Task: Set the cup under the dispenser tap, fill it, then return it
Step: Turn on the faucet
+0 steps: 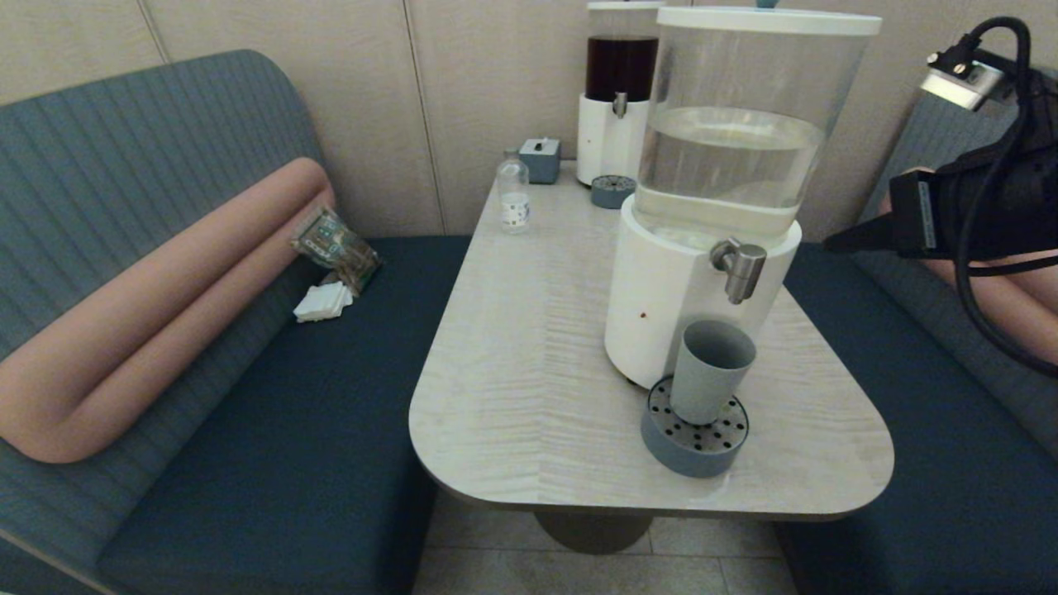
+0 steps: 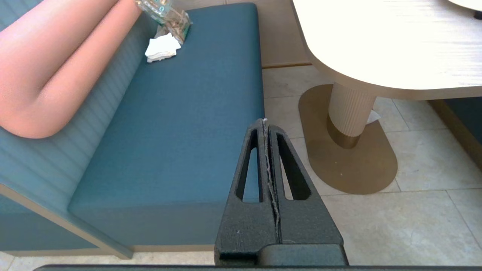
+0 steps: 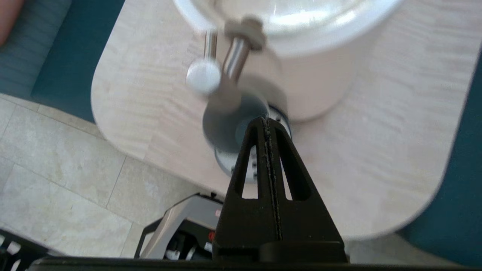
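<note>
The grey-blue cup [image 1: 711, 370] stands upright on a round perforated drip tray [image 1: 694, 438], right under the steel dispenser tap [image 1: 741, 266] of the large clear-tank dispenser [image 1: 727, 165]. My right gripper [image 1: 835, 241] hangs shut and empty in the air to the right of the tap, level with it and apart from it. In the right wrist view the tap [image 3: 233, 60] and the cup [image 3: 229, 128] lie beyond the shut right gripper [image 3: 266, 119]. My left gripper [image 2: 264, 121] is parked low beside the table, shut and empty, over the bench edge.
A smaller dark-liquid dispenser [image 1: 618, 99] with its own drip tray [image 1: 612, 191], a small clear bottle [image 1: 513, 195] and a grey box [image 1: 540, 159] stand at the table's far end. Blue benches [image 1: 248, 430] flank the table [image 1: 529, 397]. A packet and napkins [image 1: 331, 273] lie on the left bench.
</note>
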Robot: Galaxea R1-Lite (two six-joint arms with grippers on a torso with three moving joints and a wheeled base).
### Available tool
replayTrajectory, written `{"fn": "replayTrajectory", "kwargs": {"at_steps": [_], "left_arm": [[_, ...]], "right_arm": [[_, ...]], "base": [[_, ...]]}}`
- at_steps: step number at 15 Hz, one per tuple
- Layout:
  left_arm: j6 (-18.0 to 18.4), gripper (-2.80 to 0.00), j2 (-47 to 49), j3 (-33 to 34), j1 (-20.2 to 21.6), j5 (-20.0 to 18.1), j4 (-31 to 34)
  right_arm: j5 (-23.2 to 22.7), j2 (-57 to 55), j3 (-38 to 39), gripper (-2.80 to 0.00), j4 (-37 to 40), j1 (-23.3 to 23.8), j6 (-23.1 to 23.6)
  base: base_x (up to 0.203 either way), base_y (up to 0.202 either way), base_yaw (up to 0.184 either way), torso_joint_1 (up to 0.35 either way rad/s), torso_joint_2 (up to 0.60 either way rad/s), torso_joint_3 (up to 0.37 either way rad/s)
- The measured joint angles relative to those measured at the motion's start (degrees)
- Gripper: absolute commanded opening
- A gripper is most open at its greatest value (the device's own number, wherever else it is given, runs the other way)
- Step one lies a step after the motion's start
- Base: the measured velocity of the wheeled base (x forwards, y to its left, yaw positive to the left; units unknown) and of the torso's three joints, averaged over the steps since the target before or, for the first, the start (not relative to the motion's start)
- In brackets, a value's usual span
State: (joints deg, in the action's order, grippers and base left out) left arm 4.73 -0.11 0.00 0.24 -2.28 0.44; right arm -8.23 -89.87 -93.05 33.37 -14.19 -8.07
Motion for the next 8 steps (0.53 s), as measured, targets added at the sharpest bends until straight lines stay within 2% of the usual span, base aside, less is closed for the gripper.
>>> {"fn": "replayTrajectory", "kwargs": {"at_steps": [4, 8], "left_arm": [[0.0, -2.8, 0.0, 0.0, 0.0, 0.0, 0.0], [0.0, -2.8, 0.0, 0.0, 0.0, 0.0, 0.0]], "right_arm": [[0.0, -3.7, -1.1, -2.8, -3.1, -1.1, 0.0], [0.4, -6.4, -3.3, -2.8, -3.2, -1.5, 0.0]], "base": [[0.0, 0.0, 0.0, 0.0, 0.0, 0.0], [0.0, 0.0, 0.0, 0.0, 0.0, 0.0]]}}
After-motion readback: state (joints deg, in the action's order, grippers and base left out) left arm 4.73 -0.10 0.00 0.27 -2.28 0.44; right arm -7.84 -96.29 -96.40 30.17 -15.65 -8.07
